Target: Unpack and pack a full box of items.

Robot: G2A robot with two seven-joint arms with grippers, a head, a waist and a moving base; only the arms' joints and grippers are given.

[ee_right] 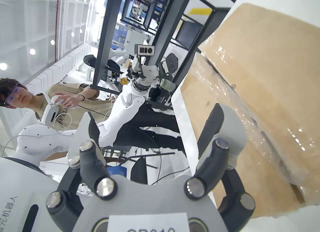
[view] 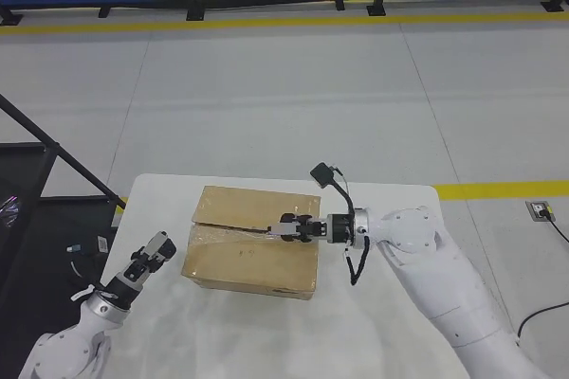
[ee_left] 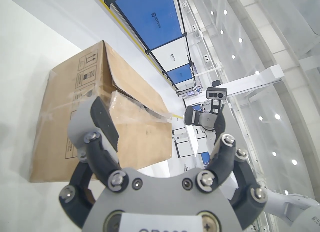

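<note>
The box [view: 254, 254] sits in the middle of the white surface [view: 389, 313] with its flaps down. Clear tape [ee_right: 225, 92] is crinkled along its top seam. The right claw [view: 289, 229] hovers over that seam, its arm stretched in from the right. Its fingers are spread wide and hold nothing; whether they touch the box cannot be told. The left claw [view: 157, 248] is over the surface left of the box and apart from it, also wide open and empty.
</note>
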